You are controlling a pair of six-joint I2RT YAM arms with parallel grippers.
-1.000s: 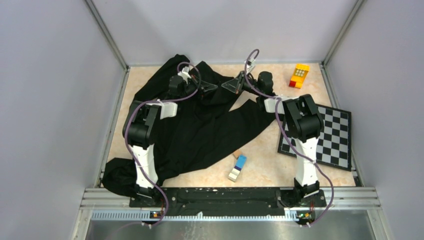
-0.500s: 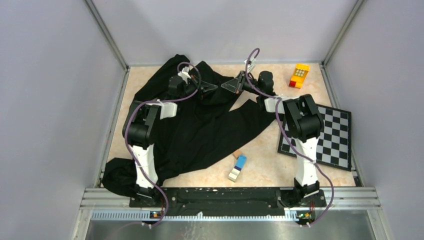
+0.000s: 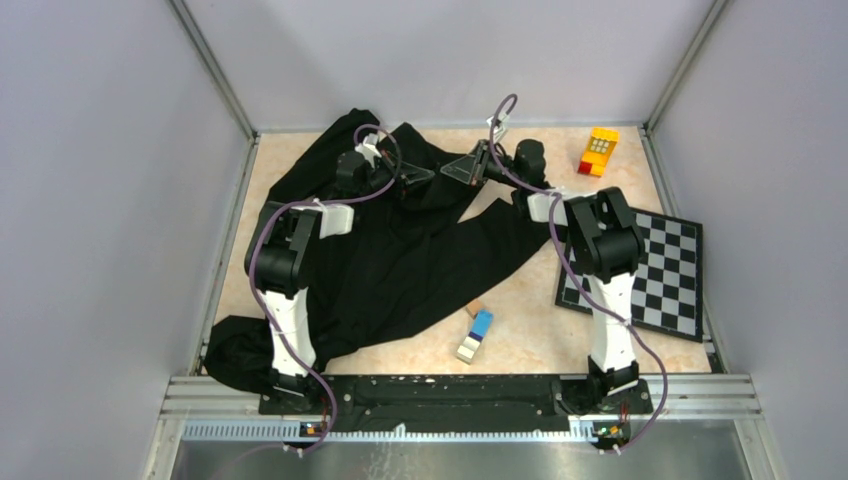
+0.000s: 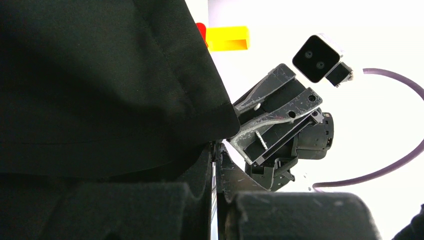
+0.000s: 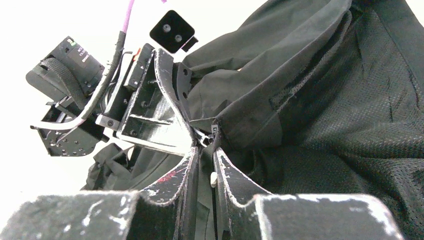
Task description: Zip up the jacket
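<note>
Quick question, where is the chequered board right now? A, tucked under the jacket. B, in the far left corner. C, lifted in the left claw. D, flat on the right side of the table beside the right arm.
D: the chequered board lies flat on the right side of the table, beside the right arm and apart from the jacket.

Rumpled black jacket, spread open

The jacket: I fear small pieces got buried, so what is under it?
The beige table shows around the jacket. The blue and white block lies uncovered beside its edge. Anything beneath the fabric is hidden.
</note>
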